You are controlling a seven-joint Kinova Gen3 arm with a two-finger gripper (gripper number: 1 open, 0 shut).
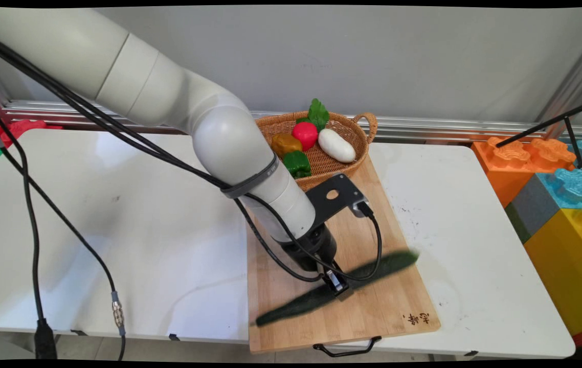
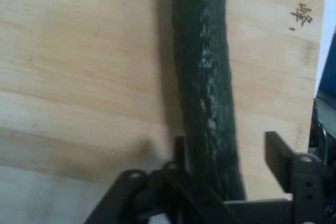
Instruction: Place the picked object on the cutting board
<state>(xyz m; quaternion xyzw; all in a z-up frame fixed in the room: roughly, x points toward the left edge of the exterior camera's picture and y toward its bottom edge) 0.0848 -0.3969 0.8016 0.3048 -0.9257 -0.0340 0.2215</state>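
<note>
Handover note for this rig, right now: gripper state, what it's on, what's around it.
Gripper: down at the cutting board, its two fingers on either side of the cucumber near its middle. In the hand view one finger stands clear of the cucumber; the other sits close beside it. Open, not clamped.
Cucumber: long, dark green, lying diagonally across the board's near half.
Basket: wicker, at the board's far end, holding a red tomato, a white radish, a green pepper and a brownish vegetable.
Toy blocks: stacked off the table's right.
</note>
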